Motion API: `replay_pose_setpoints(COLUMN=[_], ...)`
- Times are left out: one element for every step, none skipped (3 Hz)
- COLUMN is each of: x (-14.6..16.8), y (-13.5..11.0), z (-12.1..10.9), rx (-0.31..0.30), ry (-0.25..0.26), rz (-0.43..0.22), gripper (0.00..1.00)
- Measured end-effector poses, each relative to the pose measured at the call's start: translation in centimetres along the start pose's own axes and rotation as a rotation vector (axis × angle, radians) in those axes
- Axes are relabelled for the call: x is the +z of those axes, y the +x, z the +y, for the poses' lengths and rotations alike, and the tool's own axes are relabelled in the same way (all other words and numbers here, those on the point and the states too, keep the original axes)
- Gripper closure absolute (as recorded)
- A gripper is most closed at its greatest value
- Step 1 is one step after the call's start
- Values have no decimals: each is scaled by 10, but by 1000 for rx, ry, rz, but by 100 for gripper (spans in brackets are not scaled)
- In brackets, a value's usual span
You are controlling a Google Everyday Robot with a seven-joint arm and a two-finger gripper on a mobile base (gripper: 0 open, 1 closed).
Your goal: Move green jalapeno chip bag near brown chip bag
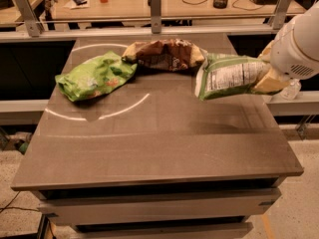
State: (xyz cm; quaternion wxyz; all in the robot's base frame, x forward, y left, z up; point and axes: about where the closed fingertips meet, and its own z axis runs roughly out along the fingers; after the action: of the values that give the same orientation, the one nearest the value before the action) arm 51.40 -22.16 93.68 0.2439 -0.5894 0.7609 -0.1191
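Note:
The green jalapeno chip bag [229, 76] is pale green with a white nutrition label and hangs in the air over the table's right side. My gripper [269, 78] is shut on its right end, with tan fingers [271, 83] showing below the white arm. The bag's left end is in front of and above the right end of the brown chip bag [167, 54], which lies on the far middle of the table.
A brighter lime-green bag [94, 76] lies at the table's far left. A white arc marks the grey table [159, 148]. A rail with metal posts [155, 4] and a desk with a cup stand behind. A white bottle [291, 89] is at the right.

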Motion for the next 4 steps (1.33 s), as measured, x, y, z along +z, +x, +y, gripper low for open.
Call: replay_pose_setpoints(x=[-25,-35,-23,-1], y=[5,-4,-22,-42], z=[-39,-87,-133,-162], rx=[51,45,29,20], ry=[231,388,417,361], rz=[29,39,20,-17], gripper=[100,100,100,100])
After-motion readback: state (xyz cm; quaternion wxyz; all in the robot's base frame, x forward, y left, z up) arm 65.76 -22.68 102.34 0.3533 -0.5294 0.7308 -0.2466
